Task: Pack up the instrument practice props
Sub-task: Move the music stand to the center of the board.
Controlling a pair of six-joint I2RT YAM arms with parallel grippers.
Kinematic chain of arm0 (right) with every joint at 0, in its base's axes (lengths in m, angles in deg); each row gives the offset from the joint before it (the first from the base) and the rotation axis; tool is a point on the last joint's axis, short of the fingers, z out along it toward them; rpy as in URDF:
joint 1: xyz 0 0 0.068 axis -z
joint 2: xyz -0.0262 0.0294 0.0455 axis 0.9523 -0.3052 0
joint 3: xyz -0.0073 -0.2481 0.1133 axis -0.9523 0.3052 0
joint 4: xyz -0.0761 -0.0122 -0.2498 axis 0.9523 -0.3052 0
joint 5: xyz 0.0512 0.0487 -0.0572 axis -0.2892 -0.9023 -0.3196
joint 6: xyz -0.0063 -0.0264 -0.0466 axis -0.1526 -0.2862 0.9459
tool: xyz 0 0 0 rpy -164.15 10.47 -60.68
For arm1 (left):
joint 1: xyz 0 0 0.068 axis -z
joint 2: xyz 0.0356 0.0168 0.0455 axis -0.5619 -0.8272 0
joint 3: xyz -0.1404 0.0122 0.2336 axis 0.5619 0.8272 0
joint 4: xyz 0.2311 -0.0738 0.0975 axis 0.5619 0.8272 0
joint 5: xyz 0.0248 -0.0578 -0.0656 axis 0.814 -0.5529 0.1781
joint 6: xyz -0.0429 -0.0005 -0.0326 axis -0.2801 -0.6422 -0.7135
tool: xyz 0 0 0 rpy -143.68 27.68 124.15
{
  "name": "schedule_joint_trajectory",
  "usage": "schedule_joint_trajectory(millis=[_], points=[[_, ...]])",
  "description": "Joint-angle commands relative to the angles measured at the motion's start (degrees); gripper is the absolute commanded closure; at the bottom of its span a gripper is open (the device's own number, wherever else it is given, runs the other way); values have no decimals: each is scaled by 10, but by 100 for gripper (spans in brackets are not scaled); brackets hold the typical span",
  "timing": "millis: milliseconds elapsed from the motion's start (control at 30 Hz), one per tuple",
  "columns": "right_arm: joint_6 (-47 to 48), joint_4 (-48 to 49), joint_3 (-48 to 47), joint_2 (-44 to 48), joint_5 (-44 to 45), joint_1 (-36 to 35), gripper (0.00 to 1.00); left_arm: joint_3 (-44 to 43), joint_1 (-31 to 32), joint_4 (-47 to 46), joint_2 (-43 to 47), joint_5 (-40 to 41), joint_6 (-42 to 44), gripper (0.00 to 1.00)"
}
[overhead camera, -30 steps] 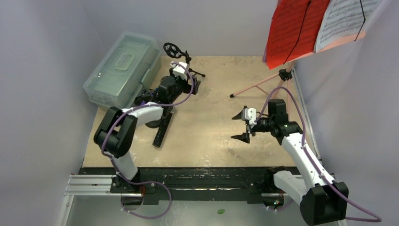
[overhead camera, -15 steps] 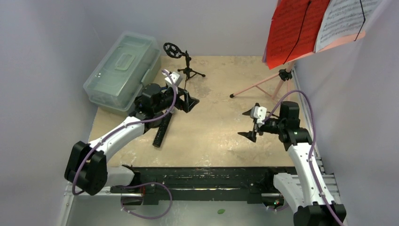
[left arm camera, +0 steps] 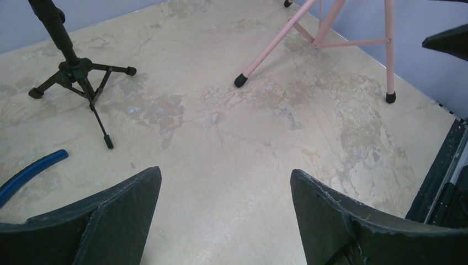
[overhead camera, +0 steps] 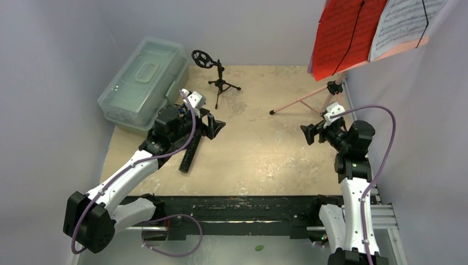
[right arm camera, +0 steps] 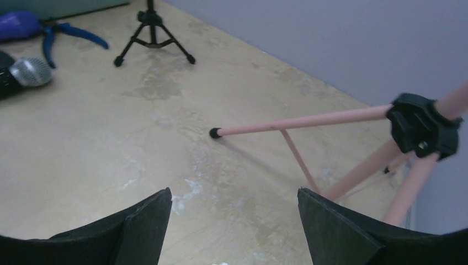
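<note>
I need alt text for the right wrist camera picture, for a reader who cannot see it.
The open right gripper hovers empty above the table, facing the pink tripod legs. Farther left are a black mic tripod, a black-silver microphone and blue-handled pliers.

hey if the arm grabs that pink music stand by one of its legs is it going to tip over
Probably top-heavy: the pages sit high on the music stand, above thin splayed legs, so it may tip. The legs look spindly and could flex when pushed.
</note>
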Motion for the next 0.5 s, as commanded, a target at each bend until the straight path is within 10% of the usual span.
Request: schedule_joint_trajectory(millis=[0, 200, 467], points=[[-131, 118, 6, -9, 146, 6, 13, -3, -1, 11, 15, 15, 9, 13], [-171, 264, 34, -29, 322, 7, 9, -4, -1, 15, 16, 18, 9, 13], [-154, 502, 66, -115, 279, 15, 4, -5, -1, 26, 13, 32, 18, 13]])
